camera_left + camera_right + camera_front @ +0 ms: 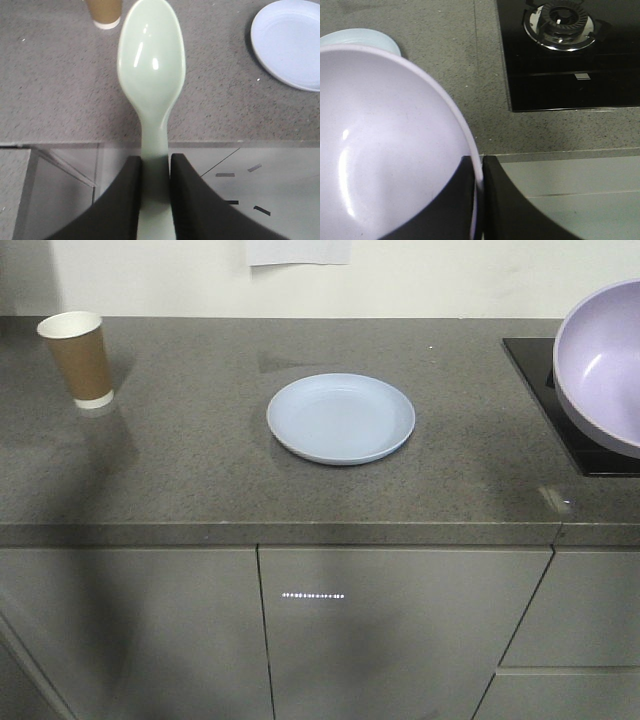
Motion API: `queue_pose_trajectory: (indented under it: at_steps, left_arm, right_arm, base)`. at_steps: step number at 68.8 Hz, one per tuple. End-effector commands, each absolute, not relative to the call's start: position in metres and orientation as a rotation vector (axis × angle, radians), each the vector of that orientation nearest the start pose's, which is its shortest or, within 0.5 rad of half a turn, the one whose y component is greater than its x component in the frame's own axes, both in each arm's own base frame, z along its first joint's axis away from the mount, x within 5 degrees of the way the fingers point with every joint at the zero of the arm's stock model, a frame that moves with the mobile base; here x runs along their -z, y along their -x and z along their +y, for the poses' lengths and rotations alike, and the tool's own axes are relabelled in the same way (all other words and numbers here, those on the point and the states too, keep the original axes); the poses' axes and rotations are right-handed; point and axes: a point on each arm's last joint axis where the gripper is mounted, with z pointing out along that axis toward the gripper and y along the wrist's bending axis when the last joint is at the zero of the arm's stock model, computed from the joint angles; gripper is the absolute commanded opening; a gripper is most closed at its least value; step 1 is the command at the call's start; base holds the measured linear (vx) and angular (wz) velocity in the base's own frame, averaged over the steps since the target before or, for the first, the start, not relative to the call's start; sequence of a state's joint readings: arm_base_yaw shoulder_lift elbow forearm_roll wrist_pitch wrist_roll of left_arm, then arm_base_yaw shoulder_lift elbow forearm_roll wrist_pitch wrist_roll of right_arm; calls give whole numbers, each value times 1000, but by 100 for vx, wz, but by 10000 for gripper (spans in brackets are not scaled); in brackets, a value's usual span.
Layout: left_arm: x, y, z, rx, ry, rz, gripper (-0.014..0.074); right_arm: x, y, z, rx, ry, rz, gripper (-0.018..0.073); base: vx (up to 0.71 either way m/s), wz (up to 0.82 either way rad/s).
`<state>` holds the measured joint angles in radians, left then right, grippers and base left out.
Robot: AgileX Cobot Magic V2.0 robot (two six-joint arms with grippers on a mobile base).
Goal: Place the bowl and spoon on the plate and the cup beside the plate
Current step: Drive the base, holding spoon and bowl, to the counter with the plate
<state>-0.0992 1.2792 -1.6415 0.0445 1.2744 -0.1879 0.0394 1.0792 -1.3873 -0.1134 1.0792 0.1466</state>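
The pale blue plate [341,417] lies bare in the middle of the counter; it also shows in the left wrist view as the plate [290,42] and in the right wrist view as the plate [365,37]. The brown paper cup [79,357] stands upright at the far left. My left gripper [155,162] is shut on the handle of the mint-green spoon [151,60], held over the counter's front edge. My right gripper [479,165] is shut on the rim of the lavender bowl [385,145], which hangs in the air at the right as the bowl [605,365].
A black hob [570,65] with a gas burner [562,22] is set into the counter at the right, under the bowl. The grey counter [200,470] ends in a front edge above cabinet doors [400,630]. A wall runs behind.
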Motion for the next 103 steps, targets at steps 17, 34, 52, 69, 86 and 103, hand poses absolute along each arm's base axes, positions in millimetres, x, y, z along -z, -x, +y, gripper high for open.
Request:
queue_pose_trajectory:
  at_steps: [17,34,52,69,86,103]
  left_arm:
    - [-483,-227,-20,98,100,2291,-6]
    - [-483,-227,-20,98,100,2291,-6]
    - [-483,-227,-20,98,100,2291,-6]
    - [-483,-227,-20,98,100,2291,-6]
    - [-483,-227,-20,98,100,2291,-6]
    - [-483,-227,-20,98,100,2291,-6]
  right_arm:
    - [-466,-192,-2,51,-97,2138,-6]
    - [-466,-192,-2,51,-97,2138,-6]
    - [-466,-192,-2,51,-97,2138,-6]
    - [-466,-192,-2,51,-97,2138,-6]
    - [-466,-192,-2,51,-97,2138,-6]
    - [-466,-192,-2,51,-97,2138,-6]
  base:
    - [13,-12]
    - [15,-3]
    - [17,0]
    - [17,-3]
    - [15,-7]
    - [13,-8]
